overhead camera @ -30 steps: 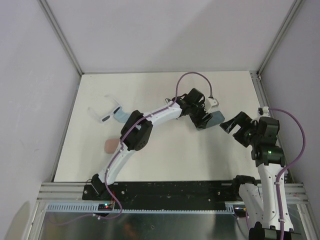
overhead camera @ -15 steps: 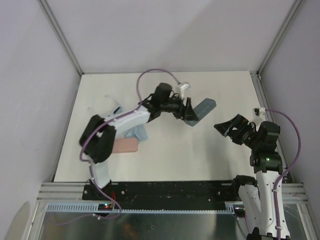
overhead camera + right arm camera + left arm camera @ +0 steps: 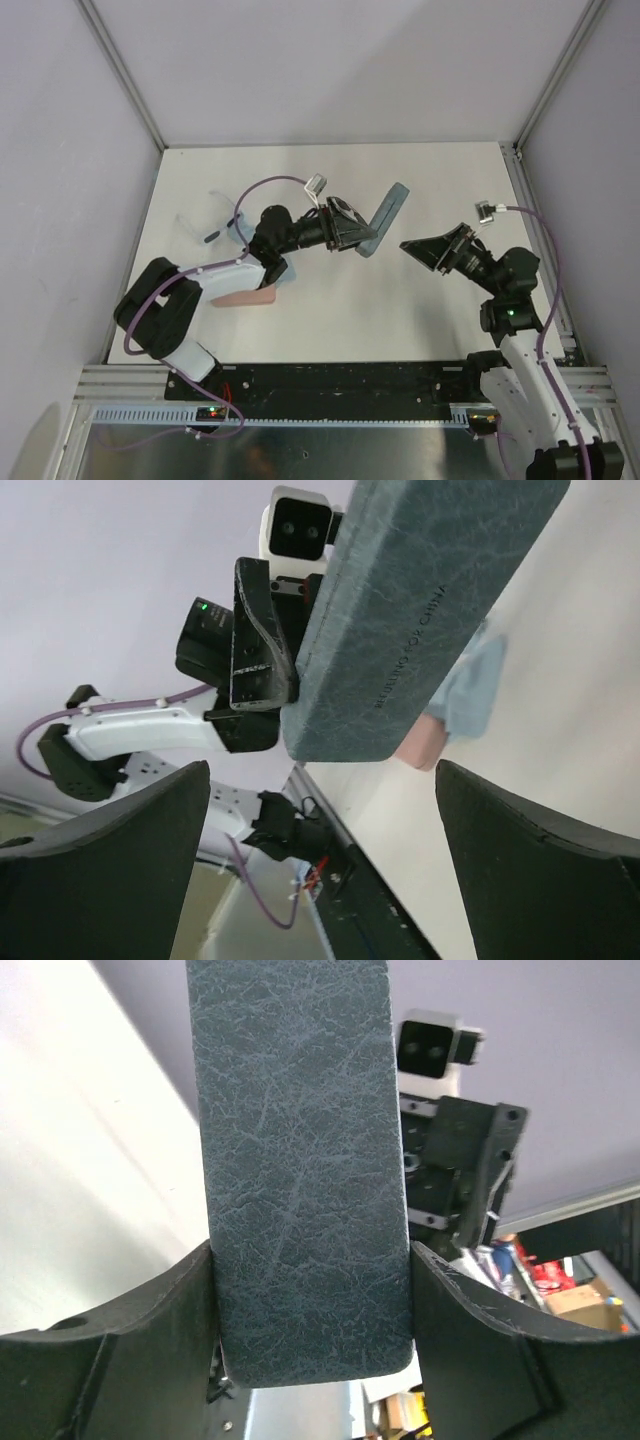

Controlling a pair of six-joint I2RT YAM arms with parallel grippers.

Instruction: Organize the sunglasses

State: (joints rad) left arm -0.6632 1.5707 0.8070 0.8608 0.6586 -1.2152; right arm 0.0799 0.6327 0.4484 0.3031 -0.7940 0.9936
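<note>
Above the desk [image 3: 420, 310], the grey-blue case [image 3: 386, 208] is clamped aloft by the left pincer [image 3: 352, 230] and angled toward the wide-spread right pincer [image 3: 422, 250], likely for a two-handed opening, while the white-framed sunglasses [image 3: 208, 226] lie uncased at far left.

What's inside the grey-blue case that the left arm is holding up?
Its inside is hidden. The grey-blue case looks closed and is clamped in the left gripper, so only its textured outer shell shows. What it contains cannot be told.
</note>
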